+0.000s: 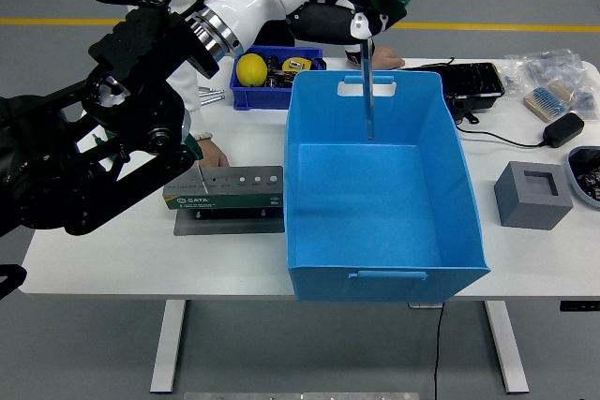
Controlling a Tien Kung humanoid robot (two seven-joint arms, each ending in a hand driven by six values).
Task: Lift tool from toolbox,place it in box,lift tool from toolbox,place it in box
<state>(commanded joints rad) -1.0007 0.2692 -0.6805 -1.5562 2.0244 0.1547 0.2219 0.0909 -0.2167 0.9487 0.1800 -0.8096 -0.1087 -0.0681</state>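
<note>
My left hand (352, 8) is shut on a screwdriver (367, 91) with a dark green handle. Its shaft hangs straight down over the far part of the open blue box (380, 189). The grey toolbox holder (225, 189) with a row of holes sits left of the box. A second green-handled screwdriver (197, 158) still stands in it, mostly behind my black arm. A person's hand (214, 154) rests on the table just behind the holder. My right arm is out of view.
A small blue bin (277, 74) with a yellow ball and tools stands behind the holder. Right of the box are a grey foam block (532, 195), a black case (473, 81), a charger and cable, and bags. A person stands at the far side.
</note>
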